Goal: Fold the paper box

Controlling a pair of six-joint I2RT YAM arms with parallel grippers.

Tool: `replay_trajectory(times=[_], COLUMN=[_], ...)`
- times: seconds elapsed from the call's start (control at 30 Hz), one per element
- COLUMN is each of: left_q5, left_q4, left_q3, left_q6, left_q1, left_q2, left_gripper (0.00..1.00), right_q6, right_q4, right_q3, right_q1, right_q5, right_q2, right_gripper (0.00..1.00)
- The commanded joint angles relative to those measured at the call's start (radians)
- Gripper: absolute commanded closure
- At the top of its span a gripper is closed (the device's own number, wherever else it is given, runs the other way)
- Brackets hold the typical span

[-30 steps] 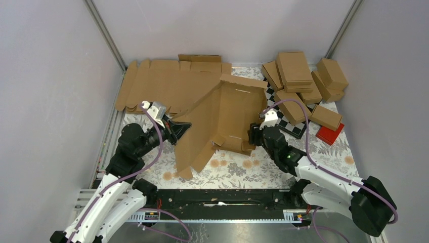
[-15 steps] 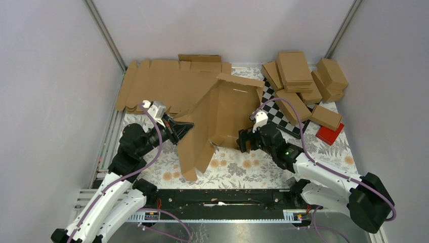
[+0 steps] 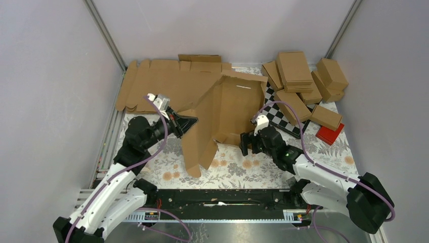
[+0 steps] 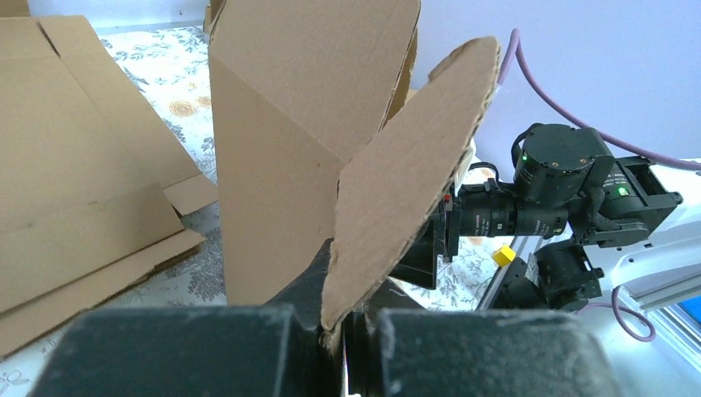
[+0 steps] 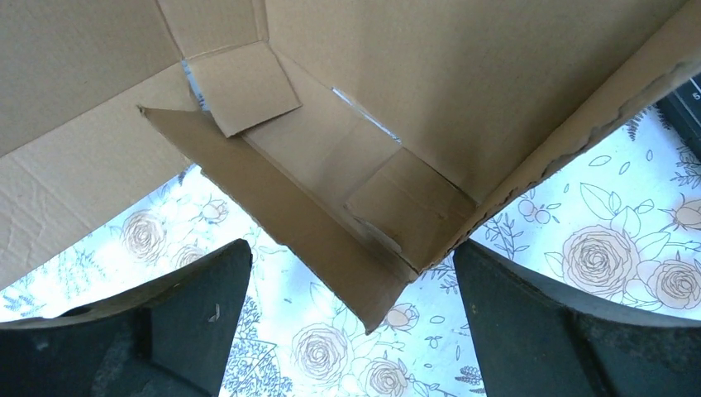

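The paper box [image 3: 227, 109] is a partly folded brown cardboard blank in the middle of the table, its left panels standing up on edge. My left gripper [image 3: 188, 120] is shut on a rounded flap [image 4: 413, 178] at its left side. My right gripper [image 3: 245, 142] is open at the box's near right corner [image 5: 388, 273], its fingers [image 5: 198, 306] wide to either side of the corner and not touching it. The inside of the box, with small folded tabs, shows in the right wrist view.
Flat cardboard blanks [image 3: 157, 83] lie at the back left. A pile of closed brown boxes [image 3: 303, 81] sits at the back right, with a red box [image 3: 330, 134] and a checkered board [image 3: 283, 119]. A floral cloth [image 3: 238, 164] covers the table.
My left gripper has moved right and pushed the left panels more upright. My right gripper has come down and opened wider at the near corner. The box is in about the same place.
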Motion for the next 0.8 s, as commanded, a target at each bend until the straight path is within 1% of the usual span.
replay_trajectory(times=[0.0,0.1,0.13,0.2,0.3,0.43,0.63,0.77], left_q5=[0.047,0.069,0.081,0.095,0.094,0.032,0.032,0.046], left_q4=[0.055,0.05,0.043,0.013,-0.045,-0.117,-0.11,-0.103], left_q3=[0.08,0.078,0.075,0.079,0.09,0.084,0.043,0.037], left_q6=[0.054,0.077,0.084,0.105,0.146,0.207,0.203,0.198], left_q1=[0.002,0.002,0.002,0.002,0.002,0.0,0.0,0.0], left_q2=[0.084,0.088,0.086,0.088,0.088,0.071,0.059,0.064], left_gripper=[1.0,1.0,1.0,1.0,1.0,1.0,1.0,1.0], right_q6=[0.034,0.062,0.069,0.068,0.053,0.05,0.011,0.002], right_q4=[0.069,0.1,0.114,0.14,0.138,0.161,0.154,0.143], right_q3=[-0.015,-0.026,-0.034,-0.047,-0.048,-0.055,-0.029,-0.029], right_q1=[-0.052,-0.156,-0.194,-0.237,-0.238,-0.238,-0.238,-0.238], right_q5=[-0.049,-0.124,-0.171,-0.225,-0.261,-0.35,-0.409,-0.396], right_q2=[0.029,0.043,0.042,0.038,0.049,0.079,0.115,0.103], right_gripper=[0.0,0.0,0.0,0.0,0.0,0.01,0.0,0.0])
